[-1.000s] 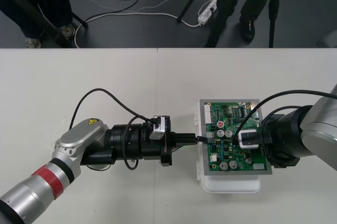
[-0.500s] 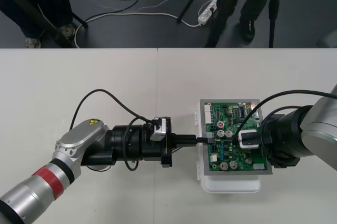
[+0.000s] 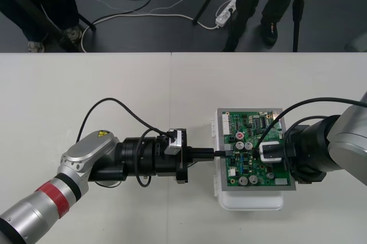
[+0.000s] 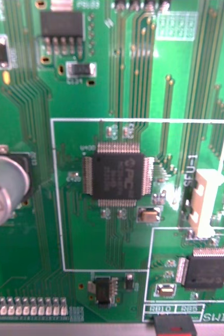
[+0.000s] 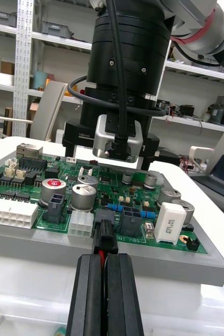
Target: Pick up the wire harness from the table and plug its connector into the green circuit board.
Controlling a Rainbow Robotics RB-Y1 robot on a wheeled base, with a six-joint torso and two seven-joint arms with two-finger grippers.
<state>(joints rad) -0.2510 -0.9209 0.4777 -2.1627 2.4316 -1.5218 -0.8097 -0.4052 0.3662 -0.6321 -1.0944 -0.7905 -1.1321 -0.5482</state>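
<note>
L arm (image 3: 100, 158) stretches level over bench (image 3: 114, 83), L claw (image 3: 217, 153) clenched on plug (image 5: 105, 239) at board's (image 3: 252, 122) left edge; R claw (image 3: 272, 155) hangs wrist-down over board's right half, wide open.

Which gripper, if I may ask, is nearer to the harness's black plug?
Left. The left gripper is shut on the plug at the green circuit board's edge; the right gripper hangs above the board, apart from the plug.

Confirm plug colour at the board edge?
Black. The plug shows best in the left wrist view.
</note>
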